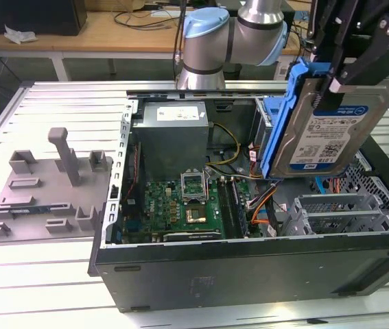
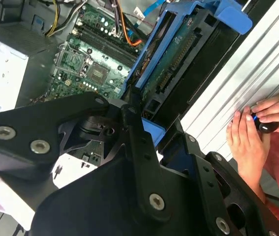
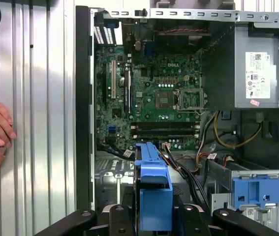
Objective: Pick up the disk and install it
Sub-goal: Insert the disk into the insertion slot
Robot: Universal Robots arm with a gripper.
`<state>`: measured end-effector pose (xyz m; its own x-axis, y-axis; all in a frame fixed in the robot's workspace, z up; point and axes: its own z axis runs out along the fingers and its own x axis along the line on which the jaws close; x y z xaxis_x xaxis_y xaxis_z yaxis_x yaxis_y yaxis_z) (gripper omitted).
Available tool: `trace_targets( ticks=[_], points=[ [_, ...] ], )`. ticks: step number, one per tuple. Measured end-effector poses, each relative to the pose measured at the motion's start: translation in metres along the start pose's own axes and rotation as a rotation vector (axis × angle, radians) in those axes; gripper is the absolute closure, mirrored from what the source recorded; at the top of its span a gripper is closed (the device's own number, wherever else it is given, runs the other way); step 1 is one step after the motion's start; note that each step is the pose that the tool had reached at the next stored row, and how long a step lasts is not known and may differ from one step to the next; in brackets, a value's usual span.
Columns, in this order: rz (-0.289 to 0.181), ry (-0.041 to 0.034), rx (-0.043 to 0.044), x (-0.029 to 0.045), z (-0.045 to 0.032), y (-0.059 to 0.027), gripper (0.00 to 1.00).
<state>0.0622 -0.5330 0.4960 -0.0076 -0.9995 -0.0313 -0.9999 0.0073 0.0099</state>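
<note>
My gripper (image 1: 345,79) is shut on the disk (image 1: 331,130), a silver hard drive with a white-and-blue label in a blue carrier rail. The disk hangs tilted on edge above the exterior view's right end of the open computer case (image 1: 249,267), over the metal drive cage (image 1: 338,212). The second wrist view looks along the disk's (image 2: 178,54) green circuit-board side, with black fingers (image 2: 139,132) clamped on its near end. The blue rail of the disk (image 3: 154,191) runs between the fingers in the first wrist view.
Inside the case lie the motherboard (image 1: 194,205), a grey power supply (image 1: 173,127) and loose cables. A blue latch piece (image 3: 257,191) sits on the cage. A grey fixture plate (image 1: 43,192) lies on the ribbed table. A person's hand (image 2: 257,128) rests beside the case.
</note>
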Motion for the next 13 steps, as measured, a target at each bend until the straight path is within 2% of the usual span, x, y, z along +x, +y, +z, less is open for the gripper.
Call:
trace_targets(
  ticks=[3,6,13],
  points=[
    [0.0,-0.0004,0.0,0.0013,-0.0002,-0.0155,0.63],
    [0.0,-0.0004,0.0,0.0023,-0.0002,-0.0256,0.63],
    [0.001,-0.0004,0.0001,0.005,-0.0002,-0.0423,0.63]
  ],
)
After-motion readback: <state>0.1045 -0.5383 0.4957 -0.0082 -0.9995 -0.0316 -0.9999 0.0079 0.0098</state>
